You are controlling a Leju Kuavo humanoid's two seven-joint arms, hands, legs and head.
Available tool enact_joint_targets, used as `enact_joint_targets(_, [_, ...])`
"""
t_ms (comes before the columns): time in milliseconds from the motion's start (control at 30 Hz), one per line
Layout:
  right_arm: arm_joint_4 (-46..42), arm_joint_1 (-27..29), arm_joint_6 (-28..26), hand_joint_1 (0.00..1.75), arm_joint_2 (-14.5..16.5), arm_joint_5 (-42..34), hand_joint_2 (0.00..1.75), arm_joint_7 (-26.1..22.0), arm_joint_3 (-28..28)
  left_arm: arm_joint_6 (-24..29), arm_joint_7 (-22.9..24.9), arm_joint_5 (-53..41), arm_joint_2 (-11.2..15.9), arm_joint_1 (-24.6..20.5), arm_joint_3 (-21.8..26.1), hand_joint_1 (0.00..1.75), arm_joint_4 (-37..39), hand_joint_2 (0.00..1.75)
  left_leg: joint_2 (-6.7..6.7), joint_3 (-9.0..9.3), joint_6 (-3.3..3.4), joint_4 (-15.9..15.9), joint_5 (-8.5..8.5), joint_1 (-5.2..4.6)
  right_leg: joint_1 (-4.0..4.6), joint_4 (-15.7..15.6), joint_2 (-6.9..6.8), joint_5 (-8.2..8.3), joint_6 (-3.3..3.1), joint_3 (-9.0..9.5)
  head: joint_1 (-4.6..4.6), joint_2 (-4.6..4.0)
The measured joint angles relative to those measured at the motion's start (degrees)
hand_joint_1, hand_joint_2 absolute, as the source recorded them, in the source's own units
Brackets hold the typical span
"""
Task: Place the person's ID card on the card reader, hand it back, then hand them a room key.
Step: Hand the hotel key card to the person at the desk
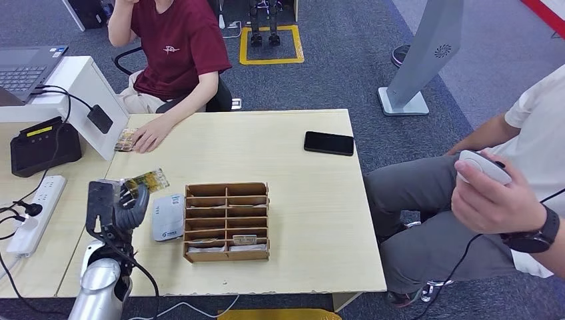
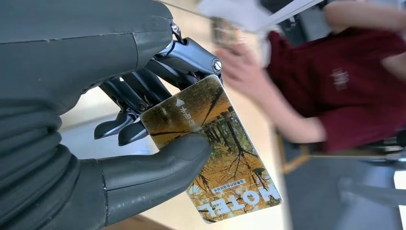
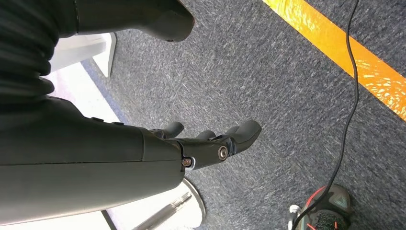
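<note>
The left hand (image 1: 121, 208) pinches the hotel room key card (image 2: 215, 153) between thumb and fingers (image 2: 143, 96), above the counter (image 1: 313, 220). The right hand (image 3: 191, 148) hangs with fingers loosely apart, holding nothing.

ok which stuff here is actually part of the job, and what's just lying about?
Part of the job:
- hotel key card, held in the left hand
- white card reader
- wooden card rack
- card under the seated person's hand

Just lying about:
- black phone
- laptop
- power strip
- black terminal
- right hand, hanging idle over the carpet
</note>
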Motion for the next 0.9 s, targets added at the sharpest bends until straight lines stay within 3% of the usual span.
enact_joint_targets(233, [0.0,0.0,0.0,0.00,0.0,0.0,1.75,0.0,0.0,0.5,-0.1,2.2,0.3,-1.9,0.0,1.75,-1.1,1.75,-0.05,-0.01,0.00,0.0,0.03,0.00,0.00,0.0,-0.05,0.01,0.00,0.01,0.01,0.00])
enact_joint_targets(300, [0.0,-0.1,-0.2,0.00,0.0,0.0,1.75,0.4,0.2,3.6,-0.7,3.3,1.6,-8.5,0.0,1.75,-2.5,1.75,-0.08,-0.02,0.01,0.0,0.09,0.00,0.01,0.0,-0.07,0.06,-0.04,0.01,0.01,0.00])
enact_joint_targets(400, [0.0,-0.2,-0.2,0.00,0.0,0.0,1.75,1.3,0.7,12.8,-1.9,-9.5,4.5,-18.1,-1.1,1.75,-3.2,1.75,-0.05,-0.02,0.00,0.0,0.13,0.00,0.01,0.1,-0.01,0.11,-0.09,-0.03,0.01,0.00])
enact_joint_targets(533, [0.0,-0.6,1.0,0.00,0.0,0.0,1.75,0.8,1.8,19.5,-0.8,-33.1,6.7,-20.2,-4.0,1.75,-0.9,1.75,-0.03,-0.04,0.00,0.0,0.13,0.00,0.00,0.1,0.01,0.10,-0.09,-0.04,0.01,0.00])
enact_joint_targets(600, [0.0,-0.8,1.3,0.00,0.0,0.0,1.75,0.7,2.4,20.9,-0.2,-40.2,7.8,-21.0,-4.9,1.75,0.8,1.75,0.01,-0.03,0.00,0.0,0.13,0.00,0.00,0.1,0.05,0.11,-0.09,-0.05,0.01,0.00])
enact_joint_targets(900, [0.0,-1.1,1.4,0.00,0.0,0.0,1.75,0.7,3.2,21.8,0.0,-42.5,9.7,-22.1,-5.9,1.75,4.5,1.75,0.04,-0.03,0.00,0.0,0.13,0.00,0.00,0.1,0.07,0.12,-0.10,-0.05,0.01,0.00])
